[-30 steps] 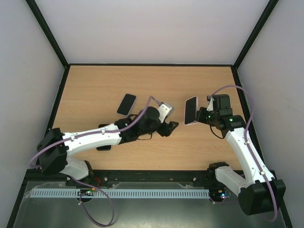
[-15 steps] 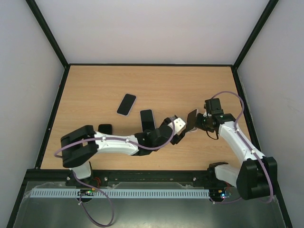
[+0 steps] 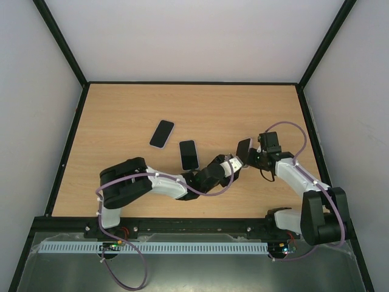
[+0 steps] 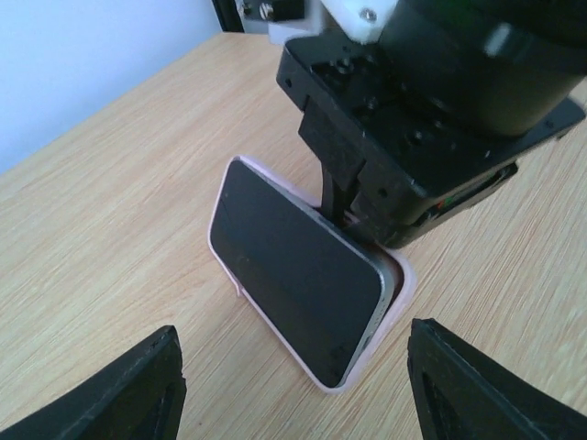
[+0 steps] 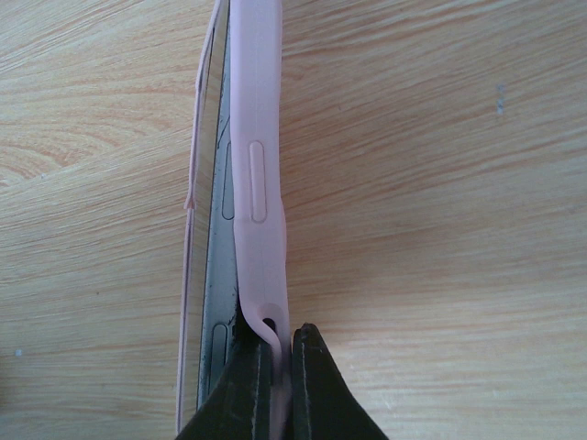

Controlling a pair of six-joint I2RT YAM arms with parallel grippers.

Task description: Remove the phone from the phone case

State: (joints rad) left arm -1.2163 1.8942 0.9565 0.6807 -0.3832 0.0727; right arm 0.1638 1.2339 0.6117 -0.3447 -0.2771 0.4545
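Phone (image 4: 293,266) screen facing left wrist, pink case (image 5: 259,156) in right jaws

A lab enclosure: white walls (image 3: 194,36), black frame (image 3: 61,42), wooden table (image 3: 121,109).

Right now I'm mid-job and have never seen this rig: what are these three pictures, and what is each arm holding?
You are driving two white robot arms bolted at the table's near edge, each ending in a two-finger gripper. The overhead picture looks down from above and behind them. The other two come from a camera on each wrist.

The right gripper is shut on the edge of the pink case. It holds the case tilted on the wooden table, with the phone inside it. The left gripper is open and empty, facing the phone's screen.

A dark phone and a second dark phone lie flat further left, with neither gripper on them.
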